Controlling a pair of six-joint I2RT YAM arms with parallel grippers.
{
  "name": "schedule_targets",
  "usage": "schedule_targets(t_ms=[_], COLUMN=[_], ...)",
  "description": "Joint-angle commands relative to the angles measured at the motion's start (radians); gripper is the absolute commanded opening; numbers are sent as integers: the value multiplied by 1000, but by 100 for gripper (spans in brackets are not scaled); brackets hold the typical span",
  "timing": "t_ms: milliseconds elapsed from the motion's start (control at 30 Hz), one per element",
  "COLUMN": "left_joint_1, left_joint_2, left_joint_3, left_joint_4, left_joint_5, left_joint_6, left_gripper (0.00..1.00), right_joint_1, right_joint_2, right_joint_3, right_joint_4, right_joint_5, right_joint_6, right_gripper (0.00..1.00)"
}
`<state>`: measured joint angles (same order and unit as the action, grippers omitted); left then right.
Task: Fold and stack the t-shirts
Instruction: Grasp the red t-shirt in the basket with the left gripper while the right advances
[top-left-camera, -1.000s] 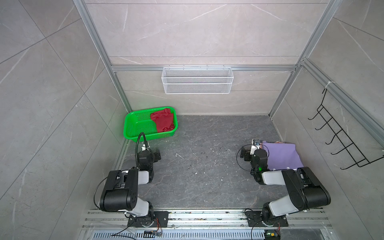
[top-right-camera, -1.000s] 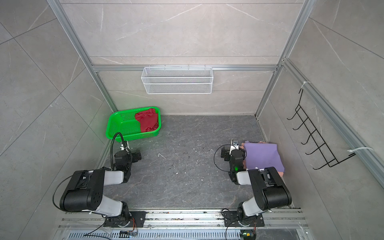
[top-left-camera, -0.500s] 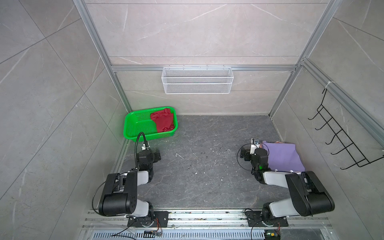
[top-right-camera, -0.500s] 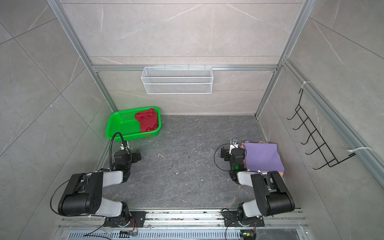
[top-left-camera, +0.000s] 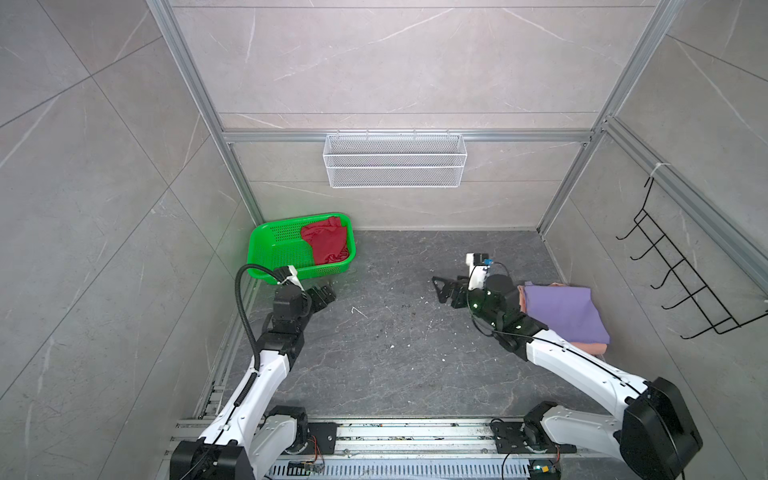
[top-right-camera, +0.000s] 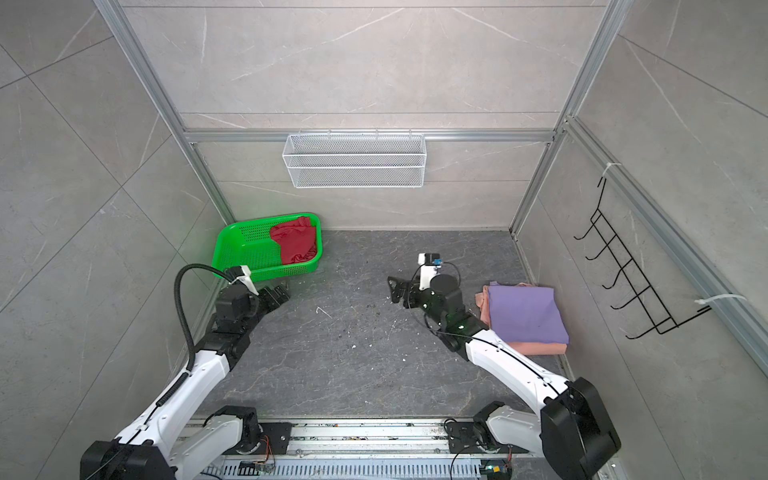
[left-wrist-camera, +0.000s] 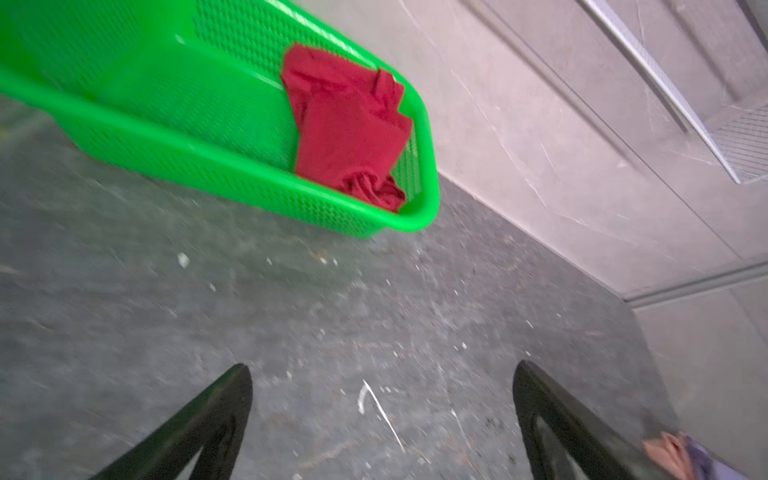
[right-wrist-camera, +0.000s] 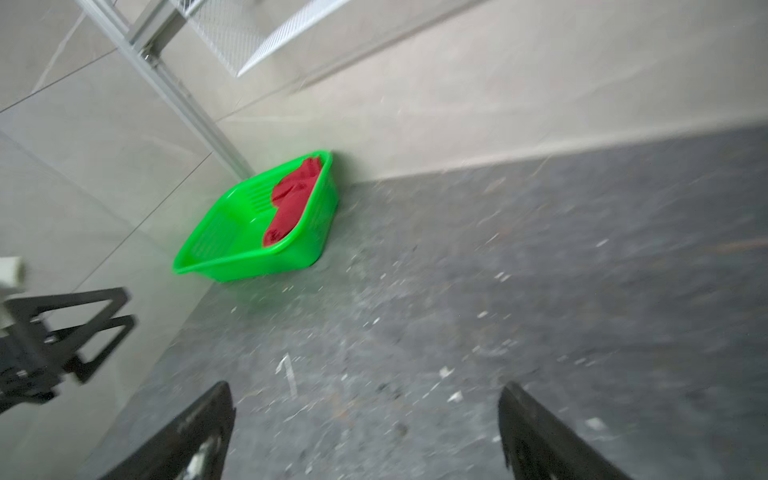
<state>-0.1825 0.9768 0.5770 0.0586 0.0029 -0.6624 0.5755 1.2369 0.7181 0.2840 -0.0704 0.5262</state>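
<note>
At the far left, a crumpled red shirt (top-left-camera: 328, 245) lies in the green basket (top-left-camera: 270, 253). Just before the basket the left hand (top-left-camera: 324, 296) hovers, spread wide and empty. The right hand (top-left-camera: 438, 289), equally wide, grips nothing. At the right wall, the folded purple shirt (top-left-camera: 561, 309) rests on the pink shirt (top-left-camera: 586, 348).

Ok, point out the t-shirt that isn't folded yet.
The dark red t-shirt, crumpled in the green basket; the lavender t-shirt and salmon-pink t-shirt lie folded, stacked.

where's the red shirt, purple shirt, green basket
red shirt (top-left-camera: 326, 245), in a top view, middle of the crumpled cloth
purple shirt (top-left-camera: 561, 311), in a top view, flat upper face
green basket (top-left-camera: 276, 249), in a top view, bare floor
</note>
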Motion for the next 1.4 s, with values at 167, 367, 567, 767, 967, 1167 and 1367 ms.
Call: schedule_targets(t_ms=[167,367,567,767,967,1167,1367], left_joint_1=[-330,-374,-275,-187,-60,123,149], left_joint_2=[-29,-40,19,259,536,793,979], left_joint_3=[2,-51,134,491,688,857,1003], left_joint_4=[-55,100,-143,-442,-455,-420,-381], left_joint_5=[-48,-30,-33,-178,-213,-8,103], left_joint_6=[-324,-376,-217,178,392,405,476], left_gripper=[100,100,100,100,100,93,93], right_joint_1=[194,211,206,189,186,185,185], right_joint_2=[70,12,32,-15,-35,-40,-22], right_joint_3=[73,38,212,177,250,281,284], right_joint_4=[-22,3,-377,-334,-471,-527,-559], right_joint_5=[-63,7,152,366,535,602,613], right_joint_6=[245,307,322,270,166,140,173], right_gripper=[99,99,100,99,99,100,99])
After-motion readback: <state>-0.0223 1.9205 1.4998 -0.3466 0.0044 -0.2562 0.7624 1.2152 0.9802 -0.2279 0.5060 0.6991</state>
